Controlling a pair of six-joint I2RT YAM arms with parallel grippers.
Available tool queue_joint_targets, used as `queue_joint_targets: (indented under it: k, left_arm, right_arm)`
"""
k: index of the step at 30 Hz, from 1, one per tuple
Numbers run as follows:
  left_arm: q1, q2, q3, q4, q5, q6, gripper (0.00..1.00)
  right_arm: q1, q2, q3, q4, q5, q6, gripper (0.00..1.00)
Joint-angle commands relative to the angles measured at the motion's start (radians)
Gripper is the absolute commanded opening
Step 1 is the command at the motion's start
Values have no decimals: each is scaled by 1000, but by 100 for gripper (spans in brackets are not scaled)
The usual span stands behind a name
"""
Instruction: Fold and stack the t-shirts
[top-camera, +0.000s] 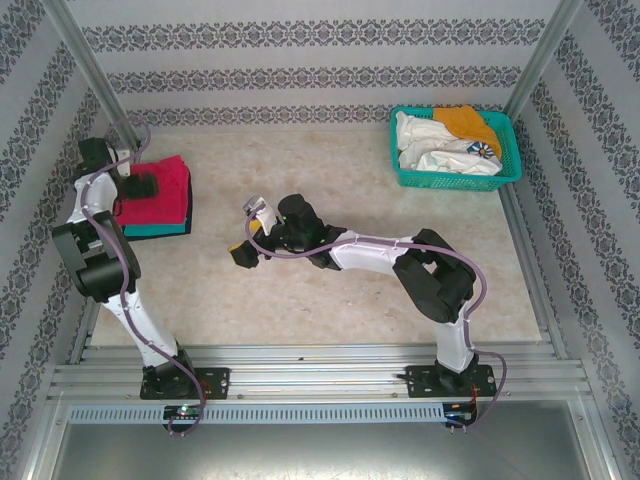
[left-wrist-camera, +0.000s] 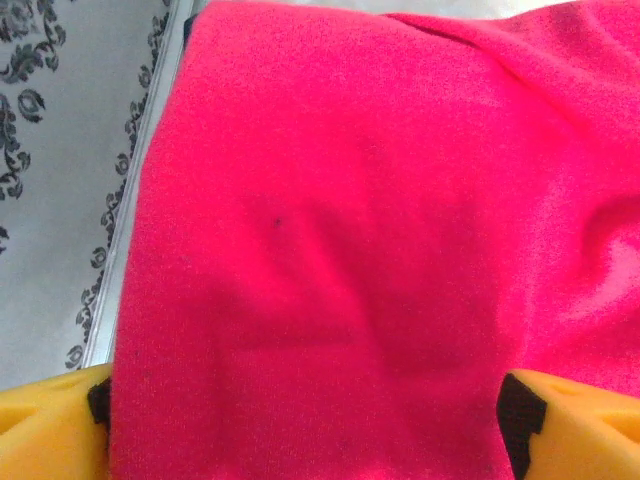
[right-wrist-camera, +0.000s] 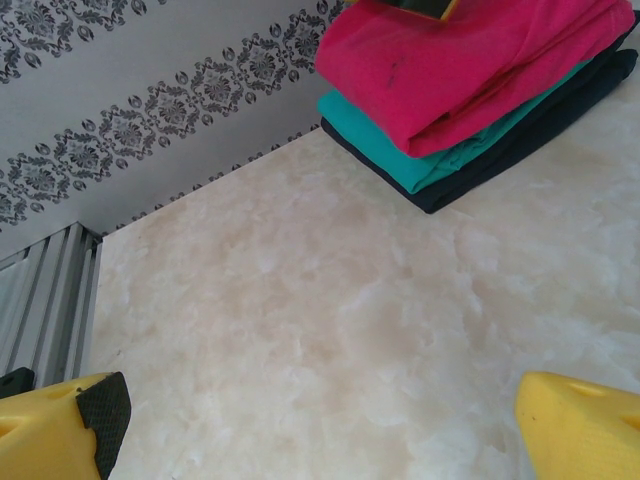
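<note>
A folded bright pink-red t-shirt (top-camera: 172, 178) tops a stack at the table's left, over a folded teal t-shirt (top-camera: 158, 229) and a dark folded garment. My left gripper (top-camera: 150, 186) hovers low over the pink shirt (left-wrist-camera: 330, 230), open, its yellow fingertips (left-wrist-camera: 50, 425) wide apart with cloth below them. My right gripper (top-camera: 244, 240) is open near the table's middle, above bare tabletop (right-wrist-camera: 330, 330). Its camera looks toward the stack: pink shirt (right-wrist-camera: 450, 70), teal shirt (right-wrist-camera: 450, 160), dark layer (right-wrist-camera: 520, 150). White t-shirts (top-camera: 425, 142) and an orange one (top-camera: 466, 122) lie crumpled in the basket.
The teal mesh basket (top-camera: 455, 183) stands at the back right corner. Patterned walls (top-camera: 300, 75) enclose the table at the back and sides. A metal rail (top-camera: 300, 365) runs along the near edge. Bare marble tabletop (top-camera: 330, 310) lies between the stack and the basket.
</note>
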Motion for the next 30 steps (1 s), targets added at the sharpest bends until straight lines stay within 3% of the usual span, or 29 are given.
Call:
queue_joint_targets:
  k: [1,7,13,21,25,30]
  left_arm:
    - [-7,-101,-52,88,-31,-85,100]
    - [-71,-165,-113,204,-48,-111,100]
    - [-73,-37,-54,181,6,-115,100]
    - [-61,63,-42,159,-12,-190,100]
    - [-62,26,-73,193,24,-224,100]
    - [-77,-130,-168,280,28,-267,100]
  right_arm:
    - [1,12,-7,11,-12,18,98]
    - [2,10,-16,17,-11,21,98]
    - [1,-4,-45,22,-1,21,98]
    - [-11,-10,-62,25,0,27,98]
    - [-25,-33,-79,29,12,31,98]
    - [-51,-121,-155,37,72,35,98]
